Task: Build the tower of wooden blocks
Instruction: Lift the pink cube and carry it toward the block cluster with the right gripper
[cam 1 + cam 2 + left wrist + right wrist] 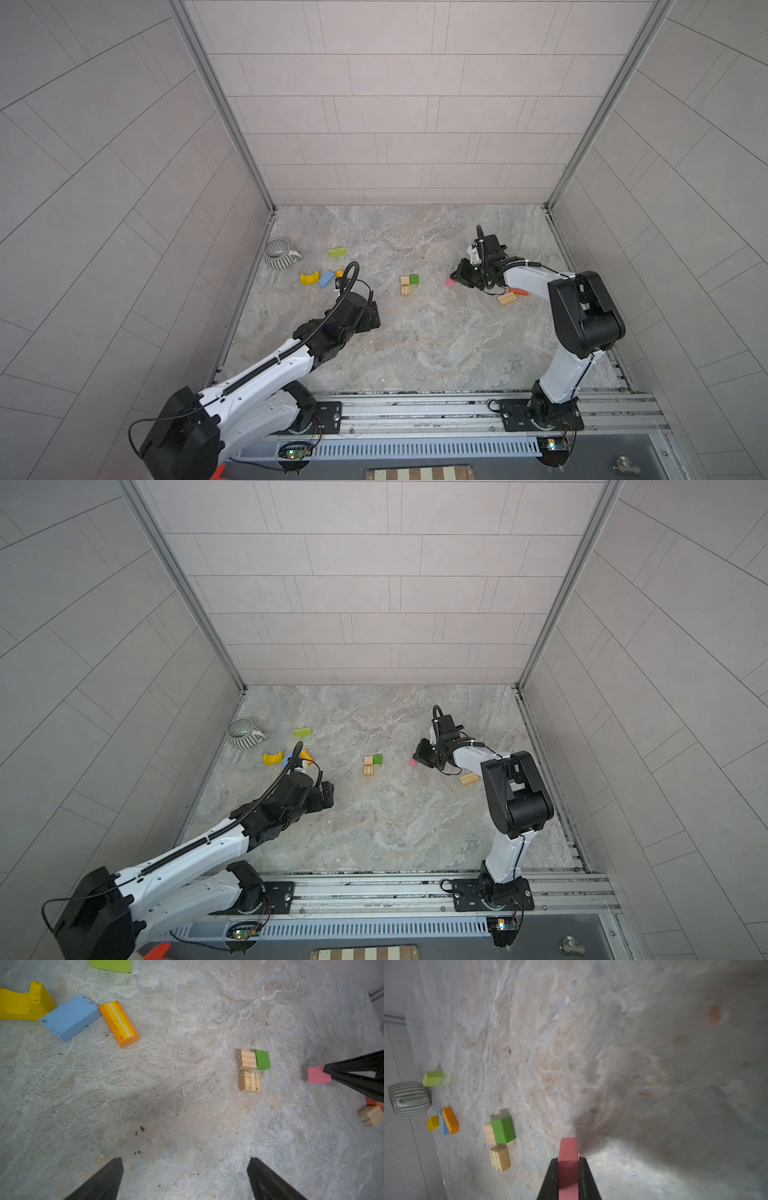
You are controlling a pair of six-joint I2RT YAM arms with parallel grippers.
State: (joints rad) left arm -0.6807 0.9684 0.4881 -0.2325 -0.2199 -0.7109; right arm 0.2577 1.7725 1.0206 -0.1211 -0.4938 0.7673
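No wood block tower stands in view; the blocks lie loose on the marble table. My right gripper (pixel 568 1159) is shut on a pink block (pixel 568 1149) held just above the table, right of centre in both top views (pixel 450 282) (pixel 414 762). To its left, two tan blocks (pixel 246 1059) (pixel 249 1081) and a green cube (pixel 262 1059) sit together. My left gripper (pixel 185 1160) hangs open and empty over bare table. Beyond it lie a yellow arch (pixel 22 1003), a blue block (pixel 69 1017), an orange block (pixel 118 1023) and a lime block (pixel 111 965).
A grey ribbed mug (pixel 280 253) stands at the far left by the wall. A tan block (pixel 507 298) and an orange-red block (pixel 518 291) lie under the right arm. Tiled walls close in three sides, and a metal rail (pixel 415 409) runs along the front.
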